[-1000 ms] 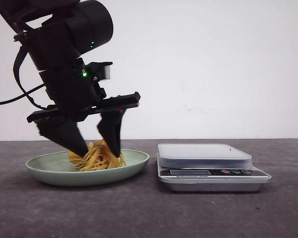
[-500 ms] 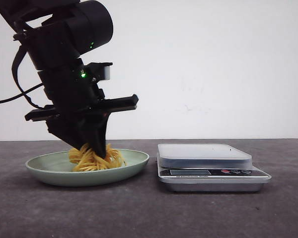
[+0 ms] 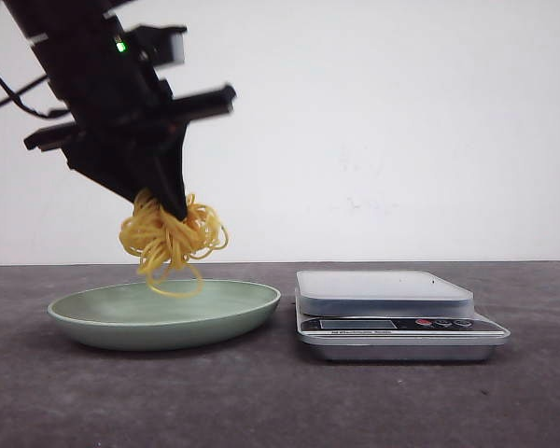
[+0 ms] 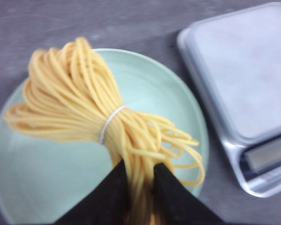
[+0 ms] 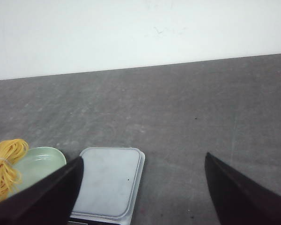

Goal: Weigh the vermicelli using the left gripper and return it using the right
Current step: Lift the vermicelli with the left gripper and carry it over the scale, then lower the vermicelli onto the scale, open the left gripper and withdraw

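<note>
the yellow vermicelli (image 3: 171,241) has just come up off the green plate (image 3: 93,314). a moment ago the bundle sat in the plate with the left gripper (image 3: 173,207) pushed down into it, and now it hangs in the air right above the plate, not touching it. one loose loop dangles down close to the plate's middle. the plate looks empty now.

the left gripper's two black fingers (image 4: 107,199) are pinched narrow on one end of the bundle, with the strands squeezed between them. a thin white band (image 4: 110,123) ties the noodles together partway along (that may be why they came up as one bunch).

the scale (image 3: 392,312) sits just to the right of the plate, near it but not touching. its flat top has nothing on it. its little screen (image 3: 357,325) is too small for me to read.

the right gripper (image 5: 143,187) hangs high over the table with its fingers spread wide and nothing in them. it looks down on the scale and the edge of the plate.

so the pick-up part looks done. i think the next thing is to carry the bundle sideways, away from the plate and over the scale's top, then lower it. the hanging loops could drag on the plate's rim or flop over the scale's edge.
</note>
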Motion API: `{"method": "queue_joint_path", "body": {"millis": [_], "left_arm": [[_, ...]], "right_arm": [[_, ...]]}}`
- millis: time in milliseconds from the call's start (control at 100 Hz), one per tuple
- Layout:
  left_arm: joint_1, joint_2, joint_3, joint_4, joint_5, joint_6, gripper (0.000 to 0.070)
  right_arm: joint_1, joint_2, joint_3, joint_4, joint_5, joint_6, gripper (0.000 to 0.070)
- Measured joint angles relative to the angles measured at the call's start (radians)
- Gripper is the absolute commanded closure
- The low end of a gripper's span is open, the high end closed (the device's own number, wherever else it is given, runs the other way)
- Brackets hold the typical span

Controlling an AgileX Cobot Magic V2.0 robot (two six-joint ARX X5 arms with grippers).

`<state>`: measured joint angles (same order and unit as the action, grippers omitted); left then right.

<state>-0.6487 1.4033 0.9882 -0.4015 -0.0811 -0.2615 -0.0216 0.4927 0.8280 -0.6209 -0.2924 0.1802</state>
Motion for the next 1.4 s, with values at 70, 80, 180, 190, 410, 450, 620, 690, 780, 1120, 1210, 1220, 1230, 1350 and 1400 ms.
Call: {"method": "queue_joint_path", "body": {"millis": [70,80,180,190,410,450,620,690,780,1120,1210,1220,1230,1350,1400], "left_arm": [[-0.008,-0.014,0.0,0.01,0.04,0.003,0.0697],[-0.01,-0.016,0.0,0.013,0.045,0.004,0.0697],[-0.037,-0.019,0.0,0.053,0.093,0.008,0.0697],[-0.04,-0.019,0.0,0.056,0.097,0.007,0.0697],[-0.113,-0.019,0.0,0.185,0.114,0.011,0.0697],[-0.12,-0.019,0.0,0.208,0.114,0.011,0.0697],[-0.125,0.039,0.07,0.219,0.117,0.007,0.0697],[-0.125,0.084,0.118,0.218,0.143,0.006,0.0697],[-0.129,0.145,0.191,0.201,0.169,0.006,0.0697],[-0.146,0.367,0.372,0.18,0.235,-0.015,0.0697],[-0.146,0.417,0.372,0.177,0.238,-0.03,0.0697],[-0.146,0.422,0.372,0.177,0.238,-0.031,0.0697],[-0.146,0.428,0.372,0.176,0.238,-0.032,0.0697],[-0.146,0.481,0.372,0.171,0.25,-0.042,0.0697],[-0.146,0.494,0.372,0.172,0.258,-0.042,0.0697]], "right_arm": [[0.0,0.0,0.0,0.0,0.0,0.0,0.0178],[0.0,0.0,0.0,0.0,0.0,0.0,0.0178],[0.0,0.0,0.0,0.0,0.0,0.0,0.0178],[0.0,0.0,0.0,0.0,0.0,0.0,0.0178],[0.0,0.0,0.0,0.0,-0.003,0.001,0.0178],[0.0,0.0,0.0,0.0,-0.006,0.003,0.0178],[0.0,0.0,0.0,0.0,-0.019,0.008,0.0178],[0.0,0.0,0.0,0.0,-0.02,0.008,0.0178],[0.0,0.0,0.0,0.0,-0.019,0.008,0.0178],[0.0,0.0,0.0,-0.001,-0.019,0.008,0.0178],[0.0,0.0,0.0,-0.001,-0.019,0.008,0.0178],[0.0,0.0,0.0,-0.001,-0.019,0.008,0.0178],[0.0,0.0,0.0,-0.001,-0.019,0.008,0.0178],[0.0,0.0,0.0,-0.002,-0.019,0.008,0.0178],[0.0,0.0,0.0,-0.005,-0.019,0.008,0.0178]]}}
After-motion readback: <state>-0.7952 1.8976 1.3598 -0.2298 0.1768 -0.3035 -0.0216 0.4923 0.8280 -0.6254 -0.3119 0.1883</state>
